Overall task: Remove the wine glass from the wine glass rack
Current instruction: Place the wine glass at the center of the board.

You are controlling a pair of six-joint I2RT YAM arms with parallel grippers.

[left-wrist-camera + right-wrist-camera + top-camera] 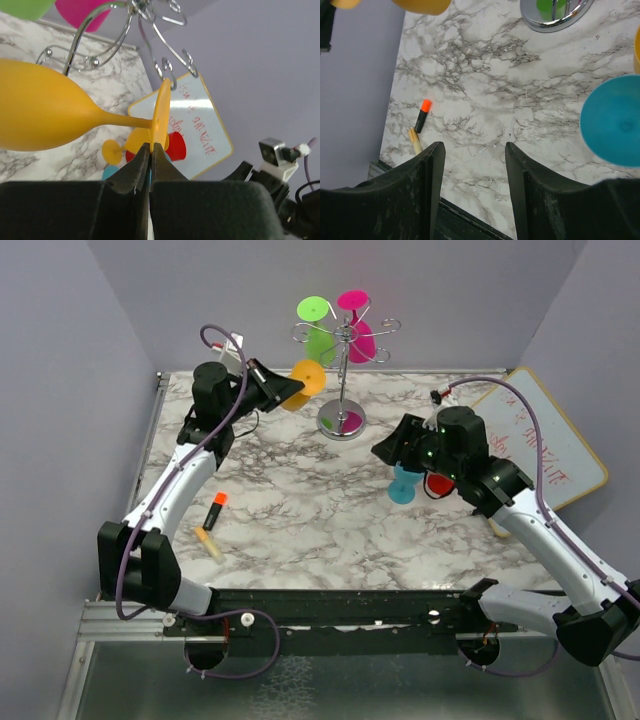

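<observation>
Arms [180,480] reach forward, left end effector [151,150] gripping orange wine glass [45,120] by foot, right end effector [472,150] apart.

Written marks. The only writing in view stands on the whiteboard [545,440], which leans at about 3 o'clock of the marble table [300,510] in the top view. It carries several lines of red handwriting [192,121]. In the left wrist view these lines appear turned and at an angle; in both views the strokes are too small and blurred to read as words or numbers
</observation>
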